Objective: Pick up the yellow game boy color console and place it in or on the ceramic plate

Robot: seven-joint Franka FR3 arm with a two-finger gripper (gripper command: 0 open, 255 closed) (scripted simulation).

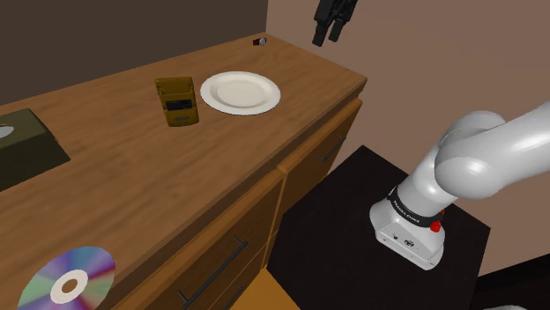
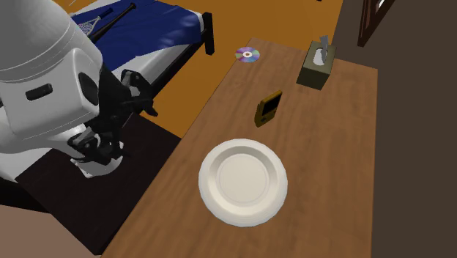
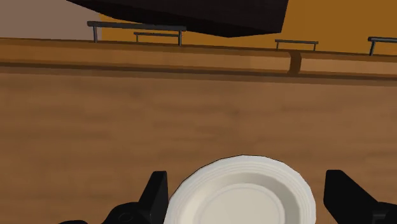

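We see the end effector (image 1: 326,35) at the top edge of the shoulder view, up and right of the white plate (image 1: 240,92), its fingers spread wide and gripping nothing. In the wrist view the plate shows beyond the gap between the fingers. The dull yellow Game Boy Color console (image 1: 177,101) sits on the wooden worktop (image 1: 132,185) in the frame's upper middle, just left of the plate. A tissue box (image 1: 26,145) stands at the left edge and a CD (image 1: 69,280) lies lower left.
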